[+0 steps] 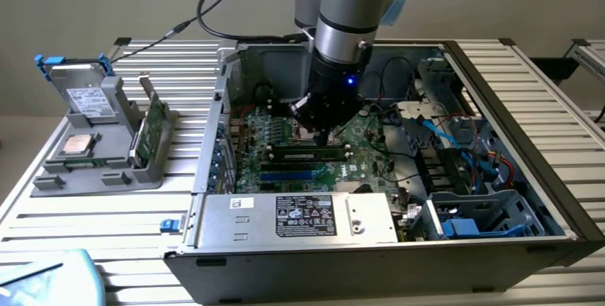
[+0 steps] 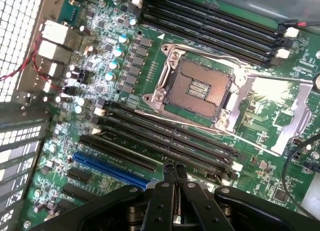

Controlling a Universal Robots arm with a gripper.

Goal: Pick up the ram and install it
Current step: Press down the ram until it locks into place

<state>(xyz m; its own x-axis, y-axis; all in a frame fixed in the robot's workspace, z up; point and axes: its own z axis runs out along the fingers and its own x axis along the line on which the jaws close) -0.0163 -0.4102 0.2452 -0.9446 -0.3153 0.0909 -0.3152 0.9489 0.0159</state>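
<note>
Claw [image 2: 174, 172] is pinched tight with nothing in it, hovering right above the black slots [image 2: 165, 136] just near of the silver socket [image 2: 199, 88]. The ram [image 1: 307, 154] already sits in a slot on the motherboard [image 1: 283, 139], right under the arm.

An open computer case [image 1: 529, 178] sits on a slatted table [image 1: 95, 221]. Inside it, the green motherboard [image 2: 100, 51] carries a square silver socket [image 2: 197, 88], with black slots [image 2: 165, 138] just beside the socket. A grey holder rack [image 1: 90, 143] stands outside the case, at the exterior view's left.

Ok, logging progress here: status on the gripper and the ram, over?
Gripper shut, low over motherboard. Ram lying along black slots under the tips, contact unclear. Blue cable nearby, apart from gripper.
</note>
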